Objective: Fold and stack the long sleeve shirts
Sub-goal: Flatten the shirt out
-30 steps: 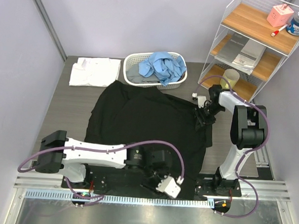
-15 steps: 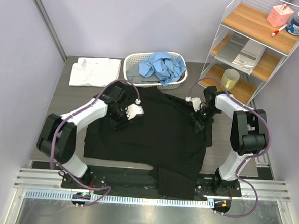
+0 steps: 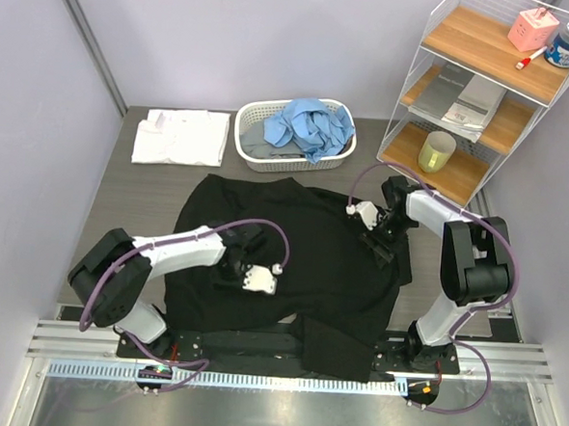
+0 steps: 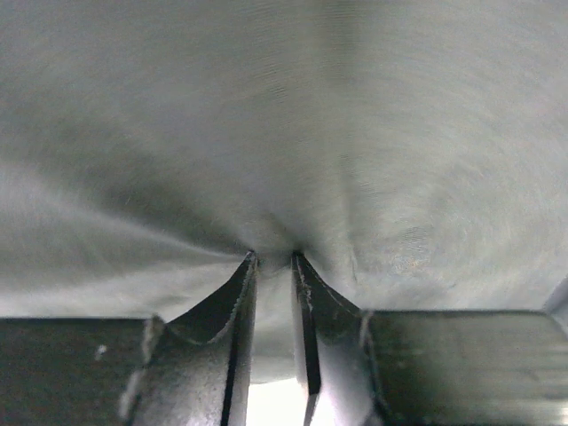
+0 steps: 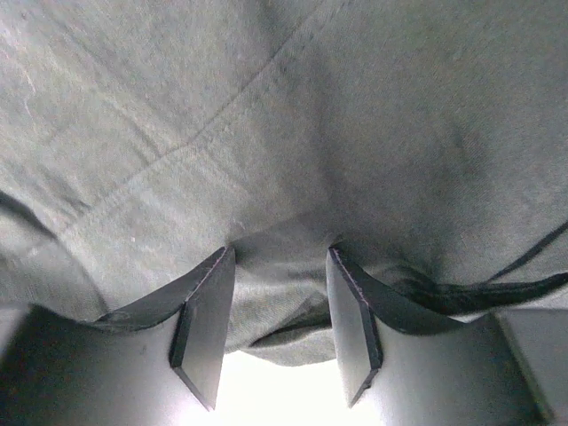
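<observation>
The black shirt [image 3: 306, 258] is located at the middle of the table [image 3: 145, 200], spread out flat with wrinkles, its collar end directed toward the basket [image 3: 243, 138] and its near edge draped over the front rail between the arm bases. The left gripper [image 3: 252, 274] is positioned on the left-centre area of the black shirt. In the left wrist view the left gripper [image 4: 272, 257] is shown with its jaws drawn almost together, only a narrow slit being left, and the black shirt [image 4: 284, 133] is pressed, not held, by the tips, with creases radiating from that point. The right gripper [image 3: 377, 240] is positioned at the right-hand edge of the garment, near the wire shelf unit [image 3: 486, 85]. In the right wrist view the right gripper [image 5: 277, 257] is shown with its jaws partly open and opening further, the black shirt [image 5: 311, 106] sagging between them without being clamped; a stitched seam is seen running diagonally above the tips. A white shirt [image 3: 181, 136] is laid folded at the far left corner of the table, just beside the basket. A light blue shirt [image 3: 309, 128] is piled, crumpled, inside the basket.
</observation>
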You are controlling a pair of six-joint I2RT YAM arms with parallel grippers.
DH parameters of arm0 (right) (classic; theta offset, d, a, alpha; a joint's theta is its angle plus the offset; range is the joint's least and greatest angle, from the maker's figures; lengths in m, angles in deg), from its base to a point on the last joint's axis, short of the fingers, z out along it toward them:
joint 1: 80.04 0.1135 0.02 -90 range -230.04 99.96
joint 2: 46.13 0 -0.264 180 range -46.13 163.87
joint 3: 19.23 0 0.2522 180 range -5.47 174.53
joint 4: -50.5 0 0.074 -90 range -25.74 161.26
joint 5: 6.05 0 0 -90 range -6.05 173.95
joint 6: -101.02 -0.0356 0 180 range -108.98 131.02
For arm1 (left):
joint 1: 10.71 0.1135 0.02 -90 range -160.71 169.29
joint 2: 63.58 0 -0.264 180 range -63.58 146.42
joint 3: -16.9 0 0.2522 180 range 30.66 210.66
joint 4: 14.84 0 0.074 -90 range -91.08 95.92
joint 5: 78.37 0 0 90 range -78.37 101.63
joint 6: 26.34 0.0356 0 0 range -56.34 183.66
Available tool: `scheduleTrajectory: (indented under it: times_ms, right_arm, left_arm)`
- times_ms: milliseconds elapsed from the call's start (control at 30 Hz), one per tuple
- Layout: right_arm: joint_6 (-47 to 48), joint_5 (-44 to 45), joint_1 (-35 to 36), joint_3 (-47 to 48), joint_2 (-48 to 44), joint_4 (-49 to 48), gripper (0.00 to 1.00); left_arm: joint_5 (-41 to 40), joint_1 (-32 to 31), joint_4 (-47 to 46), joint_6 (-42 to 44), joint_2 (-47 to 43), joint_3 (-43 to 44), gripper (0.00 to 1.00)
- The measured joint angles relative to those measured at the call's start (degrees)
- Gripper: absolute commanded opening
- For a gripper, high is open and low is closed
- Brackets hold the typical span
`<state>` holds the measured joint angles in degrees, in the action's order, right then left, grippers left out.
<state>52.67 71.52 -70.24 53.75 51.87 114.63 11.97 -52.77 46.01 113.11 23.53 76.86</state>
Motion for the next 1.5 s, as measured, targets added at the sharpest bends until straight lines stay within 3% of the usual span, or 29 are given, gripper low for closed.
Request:
scheduleTrajectory:
  times_ms: [167,300,467,600,700,833,1100,1267,1367,1500]
  right_arm:
    - [5.29,-1.18,-1.42,2.45,0.00,8.59,0.53]
    - [4.26,-5.70,-1.60,10.10,0.00,12.37,0.52]
    - [-2.36,-8.13,1.14,13.86,0.90,6.80,0.49]
    - [-6.16,-7.52,4.02,13.14,5.40,1.40,0.47]
    - [-7.37,-6.01,5.66,10.84,8.66,-2.12,0.47]
    - [-7.28,-4.46,7.23,7.45,6.10,-5.51,0.47]
    - [-2.62,-1.86,15.37,-3.87,-3.74,-5.49,0.48]
    - [-0.79,-7.28,16.35,-1.14,-4.52,5.62,0.52]
    - [-2.49,-11.30,13.27,7.10,-4.52,8.35,0.54]
    - [-9.01,-12.98,9.92,17.75,-4.55,-0.20,0.55]
  left_arm:
    - [6.82,-8.04,9.14,-0.76,0.76,4.07,0.22]
    - [15.02,-9.11,14.34,-2.38,0.15,12.28,0.24]
    - [17.53,6.78,11.74,-4.59,1.49,20.87,0.27]
    - [13.60,18.67,5.95,-5.60,8.41,24.41,0.26]
    - [9.97,22.45,3.15,-5.55,13.35,23.39,0.21]
    - [7.21,22.64,1.68,-4.28,14.67,17.92,0.16]
    - [6.54,17.59,6.58,0.81,3.82,4.76,0.13]
    - [11.10,12.02,15.58,2.95,-3.21,3.08,0.23]
    - [14.69,15.52,18.84,3.63,-3.56,7.80,0.36]
    - [20.22,23.47,18.16,1.84,-1.11,18.71,0.43]
